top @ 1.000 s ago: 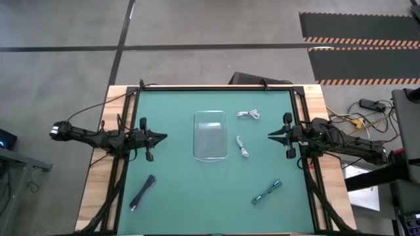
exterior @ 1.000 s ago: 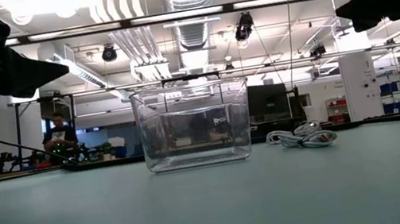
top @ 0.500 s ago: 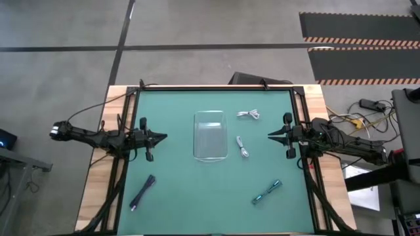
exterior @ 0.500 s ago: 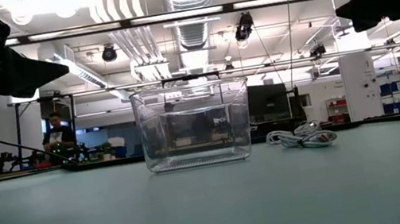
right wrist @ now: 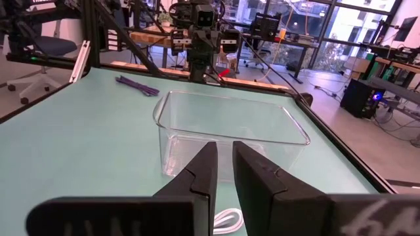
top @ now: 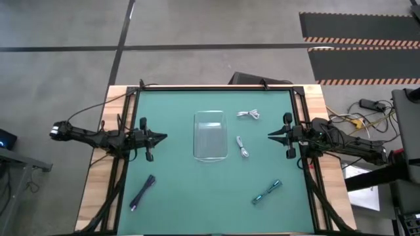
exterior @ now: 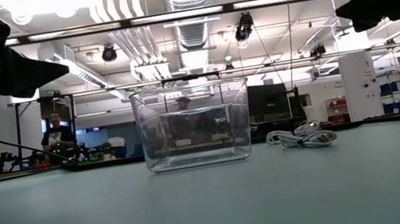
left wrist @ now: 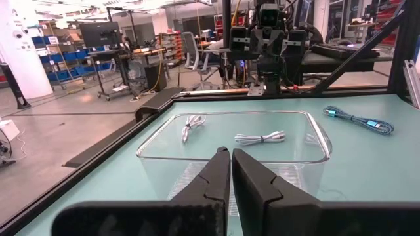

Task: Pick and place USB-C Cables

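Observation:
Four USB-C cables lie loose on the green mat. One white cable [top: 248, 114] is at the far right of the clear tray [top: 197, 137]. A second white one [top: 242, 146] lies just right of the tray. The dark purple-black cable [top: 142, 192] is near left, the teal one [top: 266, 191] near right. My left gripper [top: 164, 137] hovers shut left of the tray, pointing level at it. My right gripper [top: 270, 135] hovers at the right, fingers close together with only a thin slit, nothing between them. The tray holds nothing.
A black frame runs around the mat's edges [top: 216, 87]. In the low view the tray [exterior: 200, 160] stands mid-table with a white cable [exterior: 302, 137] to its right. A person [exterior: 56, 135] stands far off in the room beyond the table.

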